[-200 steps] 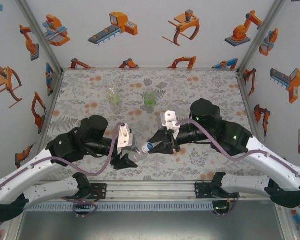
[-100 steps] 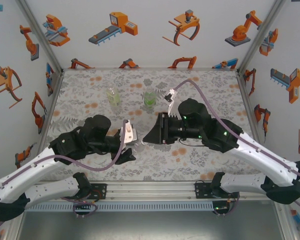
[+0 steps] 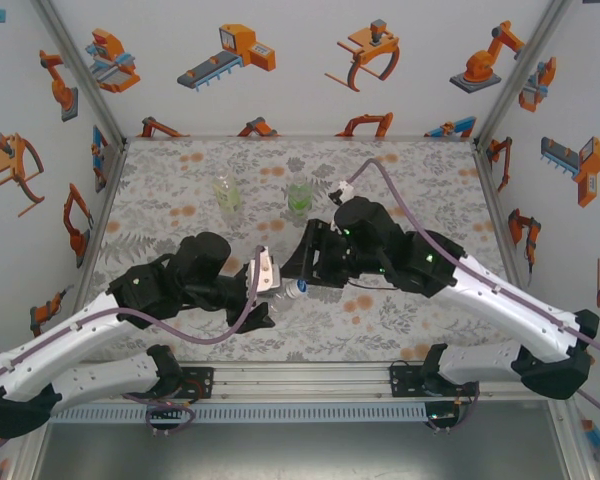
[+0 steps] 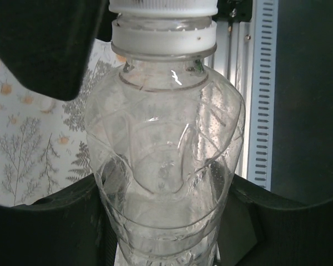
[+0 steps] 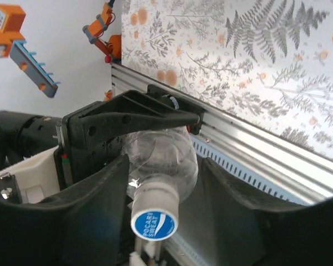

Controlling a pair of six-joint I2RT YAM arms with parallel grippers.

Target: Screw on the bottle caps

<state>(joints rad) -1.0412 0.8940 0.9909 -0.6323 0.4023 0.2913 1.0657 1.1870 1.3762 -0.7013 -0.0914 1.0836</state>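
Jaws of the right end effector (image 3: 300, 272) stand apart, one on each side of the blue-topped cap (image 5: 154, 218) without visibly touching it, so it holds nothing. The cap sits on the neck of the colourless bottle (image 4: 166, 166), whose body the left end effector (image 3: 264, 298) clamps above the bench (image 3: 430, 180). In the top view the bottle's long axis runs from 8 o'clock to 2 o'clock, with the neck pointing into the right end effector, the nearer one for turning. I cannot tell how tight the cap is. The yellowish bottle (image 3: 227, 192) and green bottle (image 3: 299, 194) stand upright toward 12 o'clock, well apart; nothing blocks the cap.
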